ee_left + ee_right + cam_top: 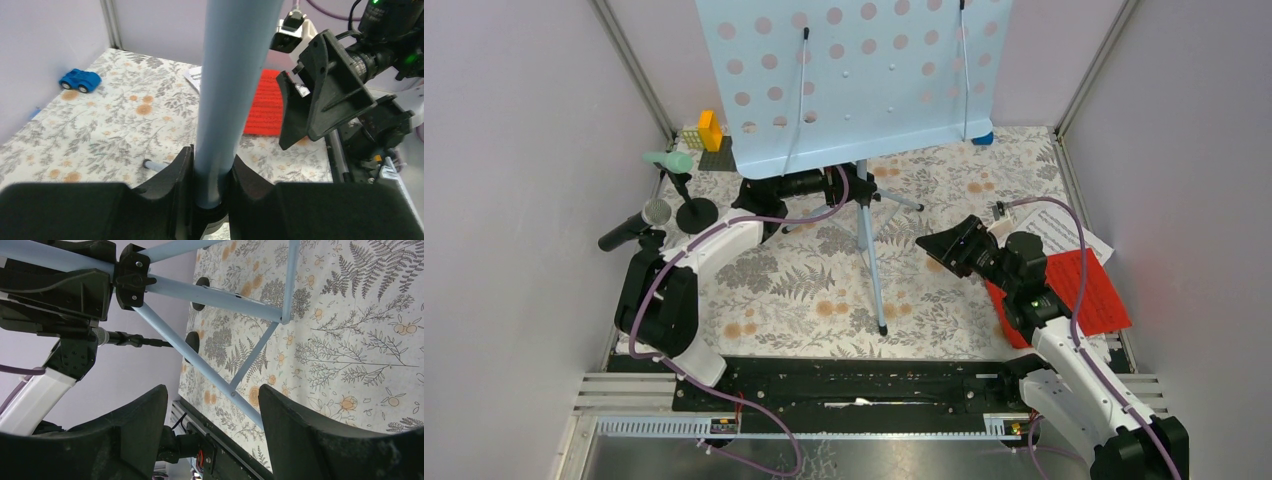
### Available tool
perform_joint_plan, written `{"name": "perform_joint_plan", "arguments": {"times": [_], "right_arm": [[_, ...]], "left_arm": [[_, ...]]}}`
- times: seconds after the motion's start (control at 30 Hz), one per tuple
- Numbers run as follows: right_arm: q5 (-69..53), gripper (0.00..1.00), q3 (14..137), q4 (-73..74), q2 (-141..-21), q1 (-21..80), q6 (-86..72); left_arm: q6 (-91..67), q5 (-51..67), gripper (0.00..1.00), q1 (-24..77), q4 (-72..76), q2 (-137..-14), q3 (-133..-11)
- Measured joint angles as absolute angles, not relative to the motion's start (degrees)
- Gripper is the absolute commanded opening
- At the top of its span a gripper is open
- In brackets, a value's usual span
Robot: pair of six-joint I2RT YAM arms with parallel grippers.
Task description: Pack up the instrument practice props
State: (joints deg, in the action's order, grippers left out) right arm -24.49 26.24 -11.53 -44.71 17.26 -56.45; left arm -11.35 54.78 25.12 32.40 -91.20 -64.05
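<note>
The pale blue perforated sheet-music rack (854, 80) stands upright at the back on its tripod legs (876, 262). My left gripper (849, 186) is shut on the rack's pole (235, 75), with both fingers pressed against it just above the tripod hub. My right gripper (946, 246) hangs open to the right of the legs (210, 295), with nothing between its fingers. A red music sheet (1074, 290) and a white one (1064, 225) lie under the right arm. At the left are a mint-green microphone (669, 160), a black microphone (634, 228) and a round-based mic holder (696, 213).
Yellow and orange bricks on a grey plate (709, 135) sit in the back left corner. A small blue toy car (80, 80) is at the back right, beside the wall. Pale lavender walls close in both sides and the back. The floral cloth (794, 290) covers the table.
</note>
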Motion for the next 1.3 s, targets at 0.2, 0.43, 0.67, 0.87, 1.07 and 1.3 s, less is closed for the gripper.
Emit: {"name": "perform_joint_plan", "arguments": {"times": [0.2, 0.43, 0.67, 0.87, 1.07, 1.3], "right_arm": [[-24.49, 0.74, 26.02, -11.53, -44.58, 17.26, -56.4], [-24.49, 0.73, 26.0, -11.53, -44.56, 17.26, -56.4], [-24.27, 0.7, 26.0, -13.61, -45.45, 18.63, -58.15], [-21.5, 0.7, 26.0, -18.74, -48.23, 21.5, -65.39], [-17.21, 0.7, 26.02, -20.91, -49.06, 21.61, -76.34], [-14.87, 0.74, 26.79, -23.59, -51.22, 21.63, -89.62]], "left_arm": [[-8.1, 54.61, 0.0, 25.19, 32.75, -91.09, -64.03], [-7.11, 54.52, 0.0, 26.59, 32.47, -90.45, -63.33], [-6.26, 52.03, 0.0, 31.59, 31.83, -89.76, -62.81], [-5.48, 50.28, 0.0, 33.19, 30.87, -87.61, -60.95], [-4.69, 50.13, 0.0, 33.28, 30.39, -87.39, -60.84], [-2.85, 49.17, 0.0, 33.63, 28.6, -86.96, -61.04]]}}
